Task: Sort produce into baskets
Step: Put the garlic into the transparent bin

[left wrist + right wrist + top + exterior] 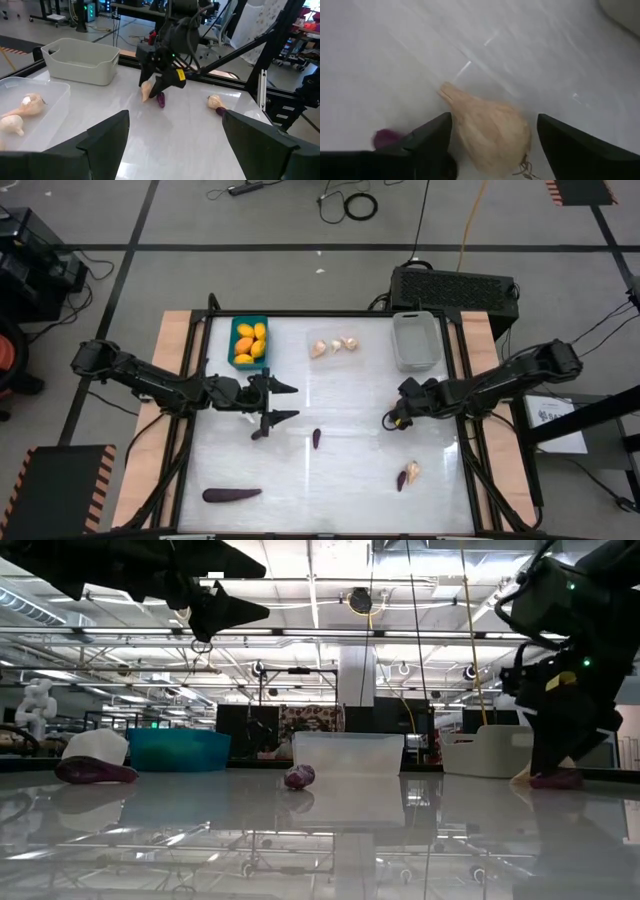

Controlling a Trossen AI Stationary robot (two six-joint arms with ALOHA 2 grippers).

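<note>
Right wrist view shows the right gripper [490, 127] straddling a garlic bulb [492, 132], fingers wide, likely to grasp it for the clear tray [333, 345] at eleven o'clock. Left gripper [285, 402] hovers open.

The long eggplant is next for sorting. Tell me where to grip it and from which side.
Grip the long eggplant at its middle, coming straight down from above. It lies flat, lengthwise along the front edge of the table, so set the open fingers of the left end effector across its narrow width, not end to end.
</note>
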